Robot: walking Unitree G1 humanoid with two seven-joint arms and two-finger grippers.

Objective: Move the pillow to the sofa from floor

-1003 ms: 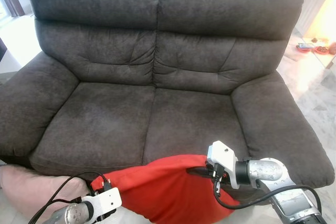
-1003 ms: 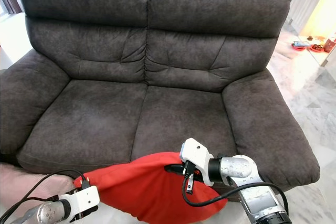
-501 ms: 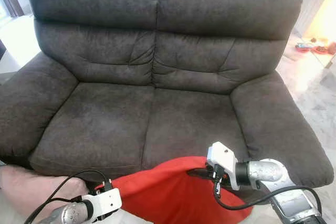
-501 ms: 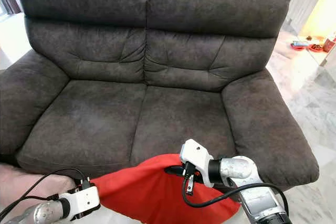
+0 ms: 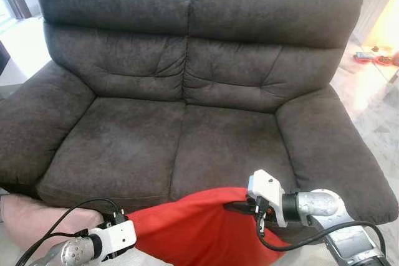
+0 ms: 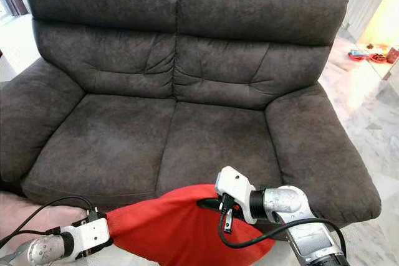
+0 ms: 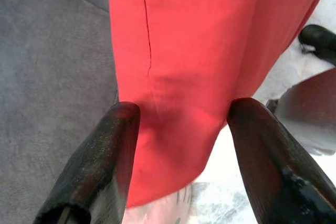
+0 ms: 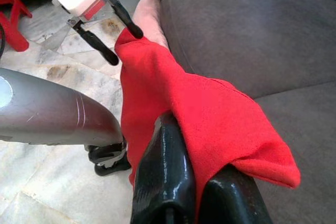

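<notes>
Only the right gripper holds the load: the red pillow [image 5: 199, 232] hangs between it and the left gripper in front of the sofa [image 5: 187, 116], its upper edge level with the front lip of the seat cushions and its lower part dropping below that lip toward the floor. The right gripper [image 8: 194, 182] is closed tight on the pillow's corner nearer the sofa's right-hand seat, with red fabric pinched between its two black fingers [image 8: 163, 177] and a flap of cloth spilling past them over the seat. The left gripper [image 7: 178, 124] is at the pillow's opposite end, near the front of the left-hand seat; its fingers [image 7: 105, 150] stand wide apart with the pillow's edge between them, and the cloth is not gripped there.

What matters for the coming move is that the pillow's long axis runs side to side, parallel to the sofa's front edge, and the seat lies straight ahead of and slightly above both grippers. Judging from this, the pillow needs to be carried forward and up over the lip, both ends together, before it is let go. The right arm looks nearer the seat, with its corner already overhanging the cushion. A pale pink cushion [image 5: 37, 222] lies on the floor below the sofa's left arm, just beside the left gripper, apart from the red one.
</notes>
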